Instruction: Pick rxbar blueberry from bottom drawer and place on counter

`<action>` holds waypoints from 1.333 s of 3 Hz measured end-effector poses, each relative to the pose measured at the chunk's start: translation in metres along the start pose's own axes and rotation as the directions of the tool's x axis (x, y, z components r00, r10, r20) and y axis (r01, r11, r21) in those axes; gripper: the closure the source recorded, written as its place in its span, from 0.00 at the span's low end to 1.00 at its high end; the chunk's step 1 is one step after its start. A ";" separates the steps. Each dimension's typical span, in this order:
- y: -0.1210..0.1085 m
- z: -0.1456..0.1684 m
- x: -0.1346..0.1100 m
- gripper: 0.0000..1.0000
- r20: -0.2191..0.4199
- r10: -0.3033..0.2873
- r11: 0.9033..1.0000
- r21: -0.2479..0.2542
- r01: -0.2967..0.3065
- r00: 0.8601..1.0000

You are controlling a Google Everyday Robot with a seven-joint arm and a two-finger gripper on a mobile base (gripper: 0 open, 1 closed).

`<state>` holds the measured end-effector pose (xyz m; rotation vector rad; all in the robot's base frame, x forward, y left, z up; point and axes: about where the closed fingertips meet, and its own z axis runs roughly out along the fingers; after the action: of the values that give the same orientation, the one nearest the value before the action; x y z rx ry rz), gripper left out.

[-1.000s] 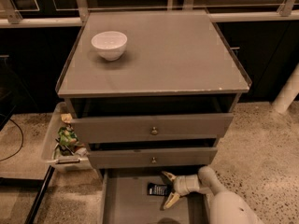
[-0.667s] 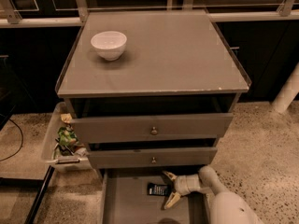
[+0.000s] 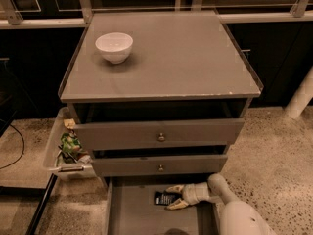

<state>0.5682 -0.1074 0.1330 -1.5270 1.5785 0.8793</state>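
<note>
The rxbar blueberry (image 3: 164,198), a small dark wrapper with white print, lies flat on the floor of the open bottom drawer (image 3: 132,214). My gripper (image 3: 175,197) reaches into the drawer from the right. It is open, with one pale finger just behind the bar's right end and one just in front of it. The bar still rests on the drawer floor. The counter (image 3: 176,58) is the grey cabinet top above.
A white bowl (image 3: 114,46) stands on the counter's back left. Two knobbed drawers (image 3: 161,137) sit slightly open above the bottom drawer and overhang its rear. A bin with green wrappers (image 3: 68,148) stands left of the cabinet. A white post (image 3: 301,97) stands at the right.
</note>
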 end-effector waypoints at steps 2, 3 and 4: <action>0.000 0.000 0.000 0.87 0.000 0.000 1.000 0.000 0.000 1.000; 0.000 0.000 0.000 0.87 0.000 0.000 1.000 0.000 0.000 1.000; 0.000 0.000 0.000 0.63 0.000 0.000 1.000 0.000 0.000 1.000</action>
<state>0.5682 -0.1073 0.1329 -1.5270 1.5785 0.8796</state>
